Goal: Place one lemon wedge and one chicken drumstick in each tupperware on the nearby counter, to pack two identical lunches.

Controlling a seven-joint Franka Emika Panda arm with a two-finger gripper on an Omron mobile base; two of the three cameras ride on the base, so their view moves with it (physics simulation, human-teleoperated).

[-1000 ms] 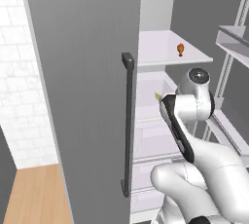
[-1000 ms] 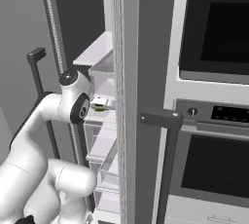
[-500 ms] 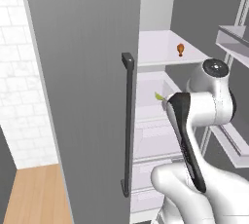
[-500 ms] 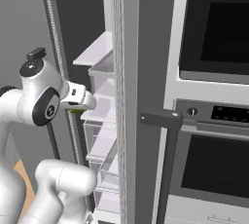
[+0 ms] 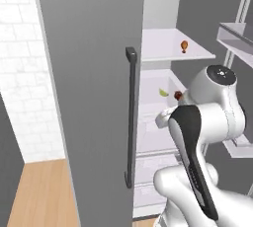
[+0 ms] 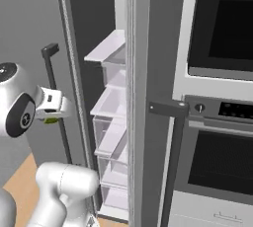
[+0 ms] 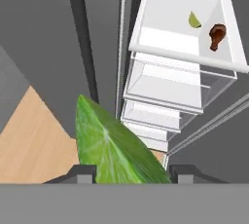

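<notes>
Retreat from the fridge shelves has been made over the last second: the gripper [image 7: 130, 173], partly closed on a lemon wedge [image 7: 114, 147], has been drawn back and swung clear of the compartment. A second lemon wedge [image 5: 163, 92] and a chicken drumstick [image 5: 178, 95] are left on the middle shelf, another drumstick [image 5: 184, 46] above. Carriage toward the counter is judged to come next.

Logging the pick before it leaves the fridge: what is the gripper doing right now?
Gripper: shut on a lemon wedge, which sits between its fingers.
</notes>
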